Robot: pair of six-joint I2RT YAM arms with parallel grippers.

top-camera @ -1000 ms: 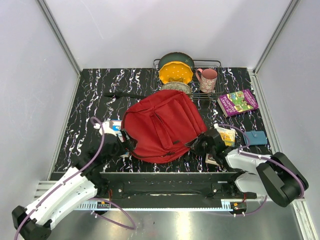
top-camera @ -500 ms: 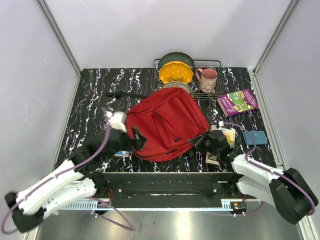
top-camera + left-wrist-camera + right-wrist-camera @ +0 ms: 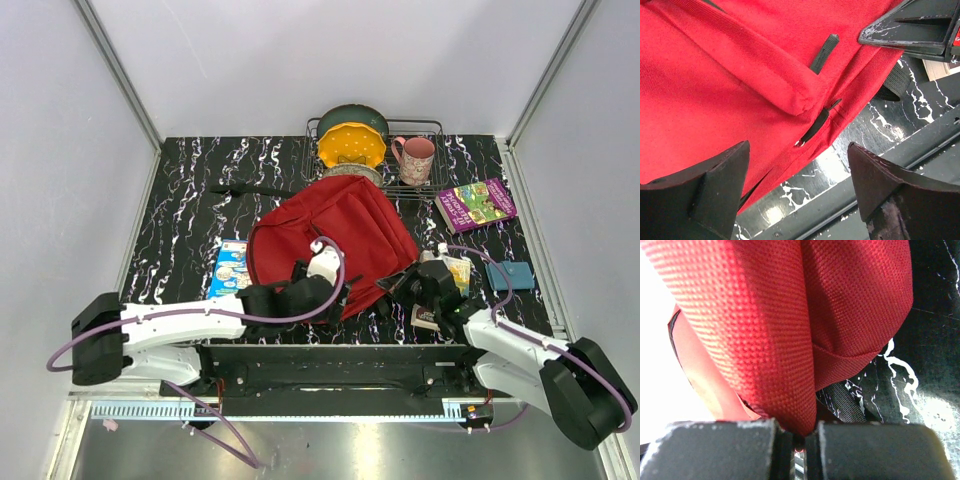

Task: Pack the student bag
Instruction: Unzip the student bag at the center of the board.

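Your left gripper [image 3: 799, 167]: spread wide above the red backpack [image 3: 335, 230], near edge of the surface [image 3: 180, 200] | your right gripper [image 3: 799, 440]: pinching a fold of its fabric

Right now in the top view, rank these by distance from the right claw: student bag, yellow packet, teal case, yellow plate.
1. student bag, pinched in the right claw.
2. yellow packet, just to its right.
3. teal case, farther right.
4. yellow plate, far back.
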